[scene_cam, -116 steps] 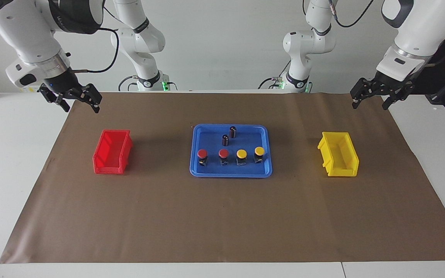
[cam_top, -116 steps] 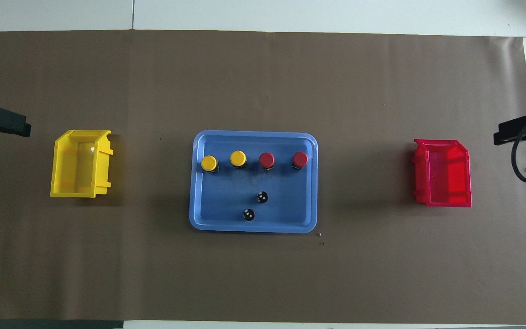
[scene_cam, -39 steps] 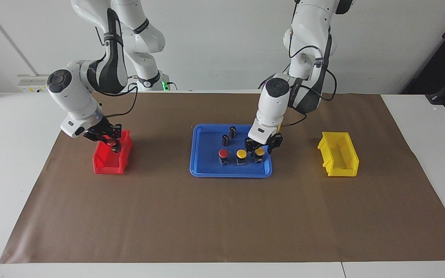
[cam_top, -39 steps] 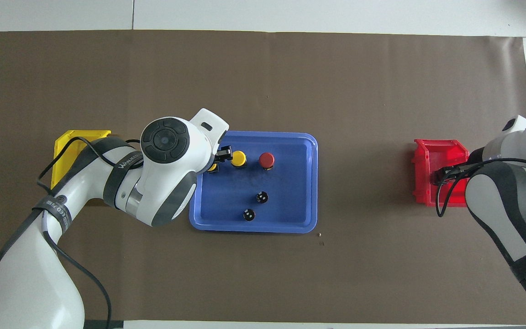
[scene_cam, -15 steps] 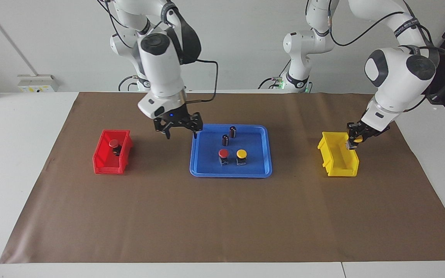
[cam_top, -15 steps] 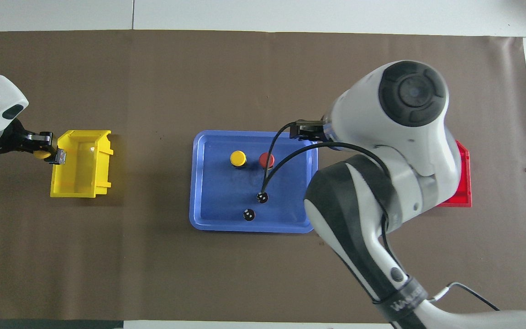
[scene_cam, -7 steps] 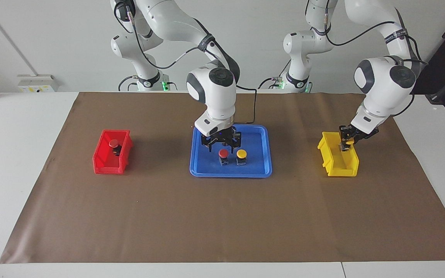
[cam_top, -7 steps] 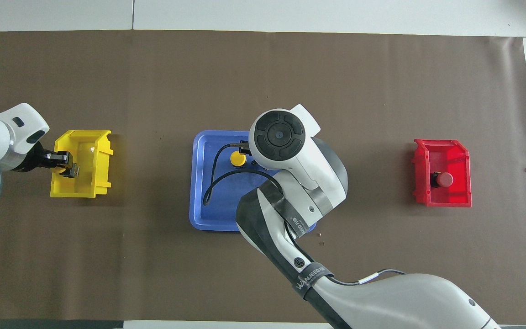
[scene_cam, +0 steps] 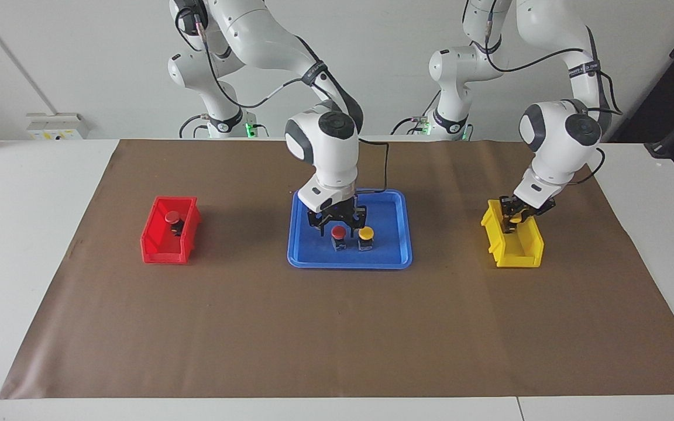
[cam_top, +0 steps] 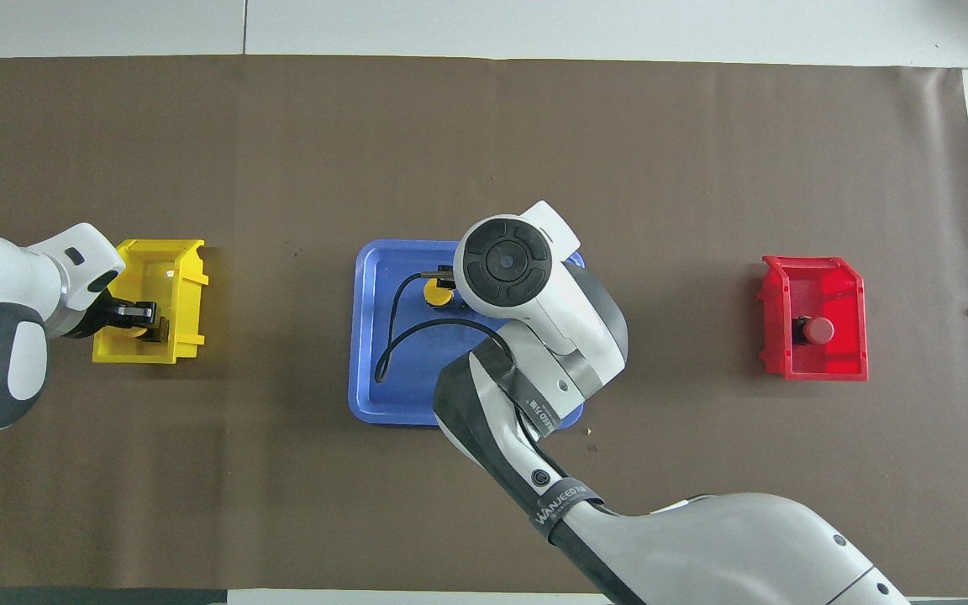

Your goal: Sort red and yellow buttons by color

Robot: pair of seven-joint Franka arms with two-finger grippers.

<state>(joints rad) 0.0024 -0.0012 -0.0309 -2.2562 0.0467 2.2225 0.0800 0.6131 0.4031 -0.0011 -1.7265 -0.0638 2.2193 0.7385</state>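
Note:
A red button and a yellow button stand side by side in the blue tray. My right gripper is open just over the red button, with a finger on each side of its cap. In the overhead view the right arm hides that red button, and the tray's yellow button shows only in part. A second red button lies in the red bin. My left gripper is low inside the yellow bin, shut on the other yellow button.
The blue tray sits mid-table on brown paper, with the red bin toward the right arm's end and the yellow bin toward the left arm's end. The two dark cylinders in the tray are hidden by the right arm.
My right gripper has come down closer over the tray's red button. My left gripper has sunk deeper into the yellow bin with the yellow button.

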